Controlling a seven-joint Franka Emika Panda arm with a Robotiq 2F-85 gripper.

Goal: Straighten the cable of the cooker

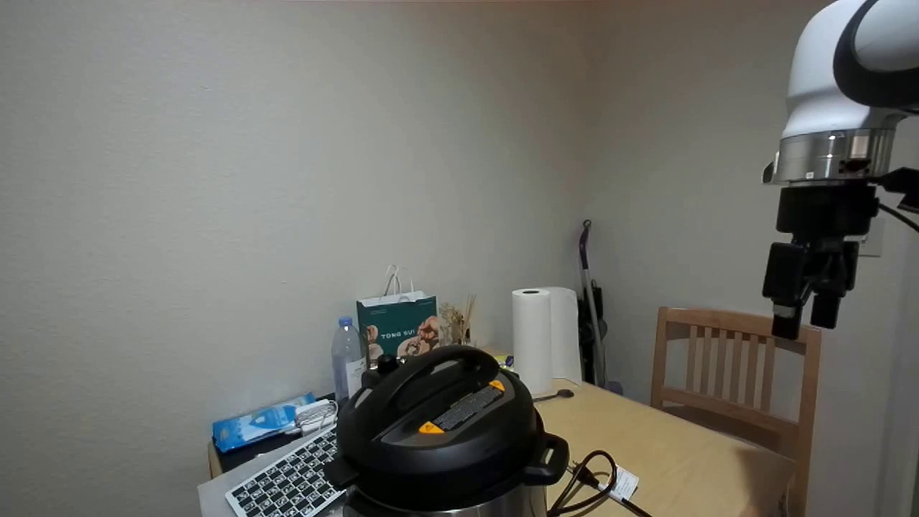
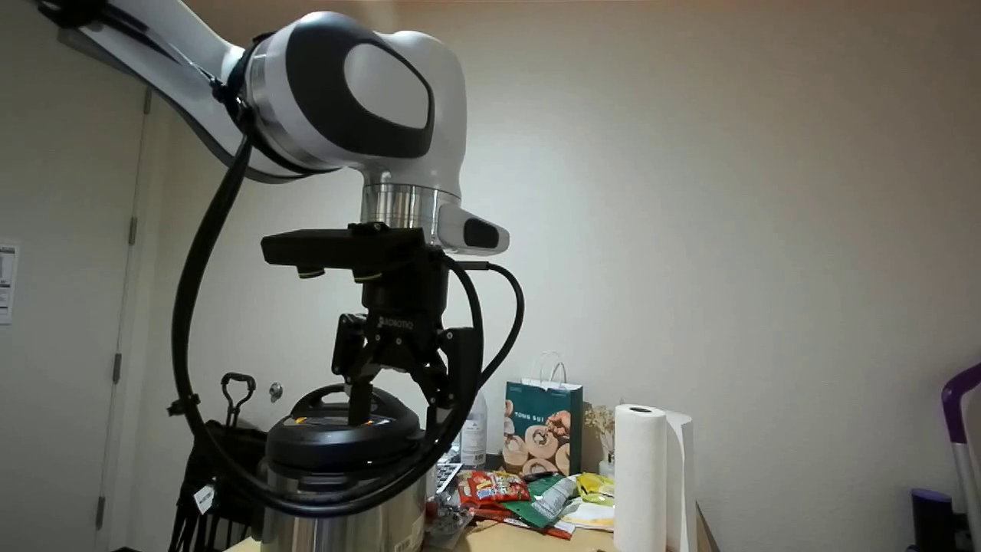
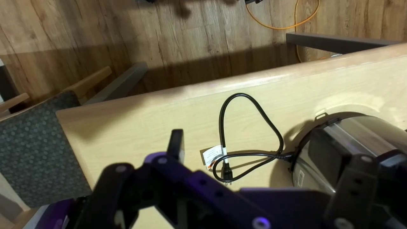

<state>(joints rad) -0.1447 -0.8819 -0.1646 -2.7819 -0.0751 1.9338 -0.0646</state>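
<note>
The cooker has a black lid and a steel body; it stands on the table in both exterior views (image 1: pixel 445 438) (image 2: pixel 341 448) and at the right of the wrist view (image 3: pixel 378 130). Its black cable (image 3: pixel 221 124) lies on the table in the wrist view, bent into a wide loop and a smaller loop that crosses over the plug (image 3: pixel 226 171). A white tag (image 3: pixel 212 155) hangs near the plug. Part of the cable (image 1: pixel 615 470) shows in an exterior view; the cooker hides the rest there. My gripper (image 1: pixel 805 316) (image 2: pixel 398 414) (image 3: pixel 254 144) is open and empty, above the table and cable.
A wooden chair (image 1: pixel 739 359) stands at the table's end. Paper towel rolls (image 1: pixel 533 341), a green bag (image 1: pixel 398 323), a bottle (image 1: pixel 348 362) and a keyboard (image 1: pixel 287 477) are around the cooker. Snack packs (image 2: pixel 529 498) lie behind it. The table edge (image 3: pixel 229 83) runs near the cable.
</note>
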